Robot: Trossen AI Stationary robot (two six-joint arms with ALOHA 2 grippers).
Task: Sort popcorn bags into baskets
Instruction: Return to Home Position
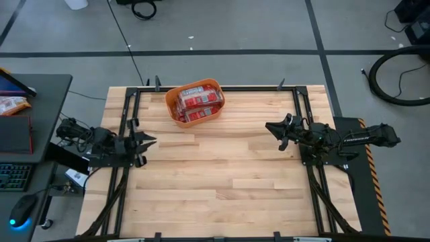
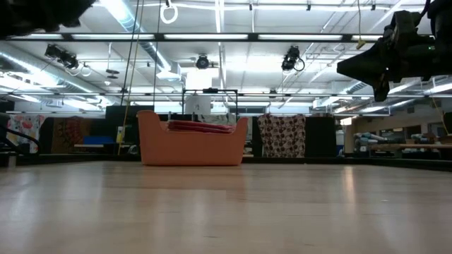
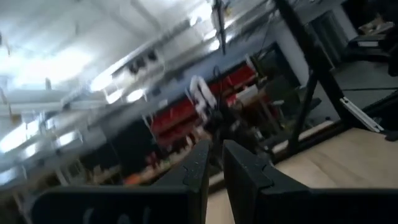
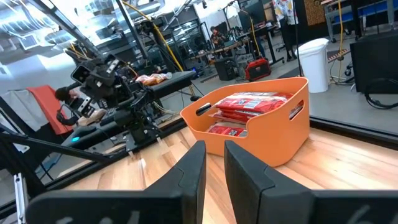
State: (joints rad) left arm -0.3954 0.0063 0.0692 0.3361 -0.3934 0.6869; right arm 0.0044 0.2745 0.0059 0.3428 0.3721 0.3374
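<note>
Filling the orange tub (image 1: 201, 122), popcorn bags (image 1: 199, 101), apparently unreadable here.

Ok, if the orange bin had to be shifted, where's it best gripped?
Probably the flared rim at the slotted end wall of the bin, coming straight down from above to straddle that wall. It stands upright and thin, though the packets lie right up against it, and that end faces the right end effector.

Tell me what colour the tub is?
The tub is orange, clearest in the right wrist view.
</note>
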